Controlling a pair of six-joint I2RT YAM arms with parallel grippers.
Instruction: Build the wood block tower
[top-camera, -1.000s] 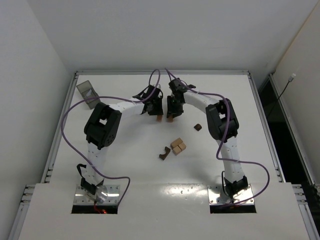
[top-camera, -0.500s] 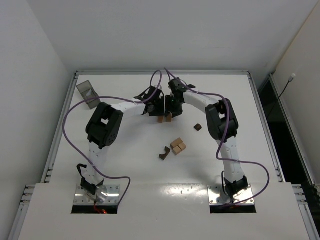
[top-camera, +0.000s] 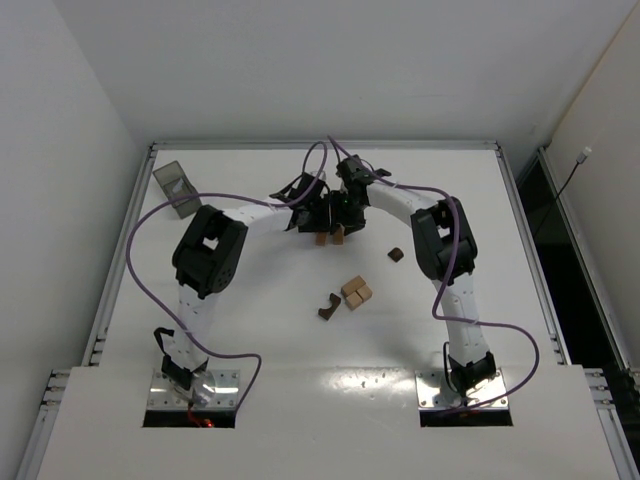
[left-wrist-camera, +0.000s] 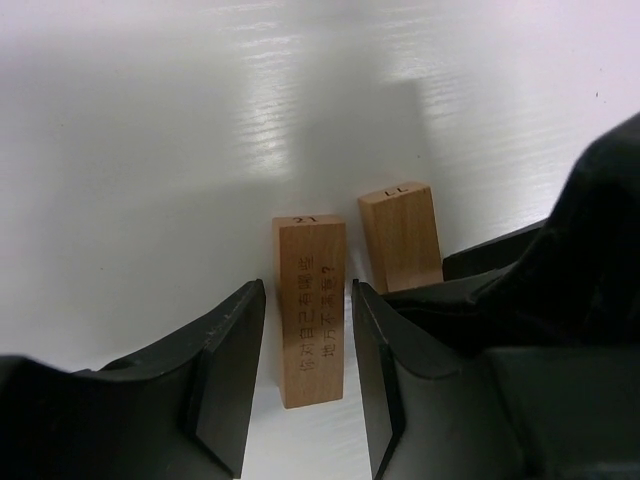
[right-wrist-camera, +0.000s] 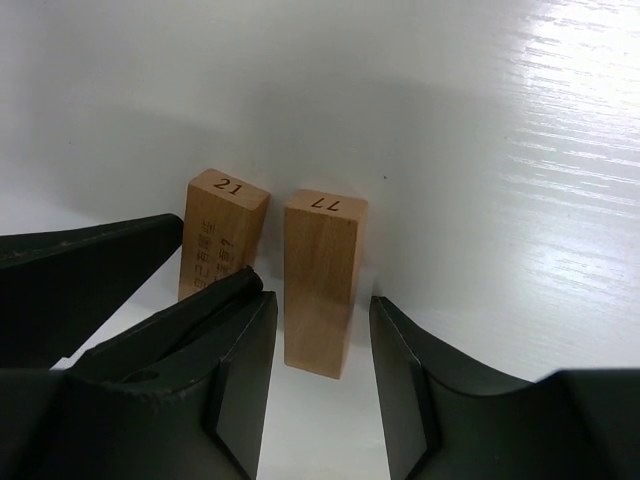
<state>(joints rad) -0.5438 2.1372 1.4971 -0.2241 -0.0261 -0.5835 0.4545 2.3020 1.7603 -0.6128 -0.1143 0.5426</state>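
At the far middle of the table (top-camera: 270, 340), our left claw (left-wrist-camera: 307, 300) straddles upright block 21 (left-wrist-camera: 309, 330) and our right claw (right-wrist-camera: 322, 305) the tan block (right-wrist-camera: 322, 260) beside it, both slightly open and gripping nothing; light, stiff, tippy, we judge, so pinch the flat sides.

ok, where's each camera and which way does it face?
Top external: above and behind the bases, looking down at the table; left arm and right arm show whole.
Left wrist: on the left arm, facing along the left fingers, which straddle the block marked 21.
Right wrist: on the right arm, facing along the right fingers, which straddle the other block.
Shared: both wrist views show both upright blocks, side by side.
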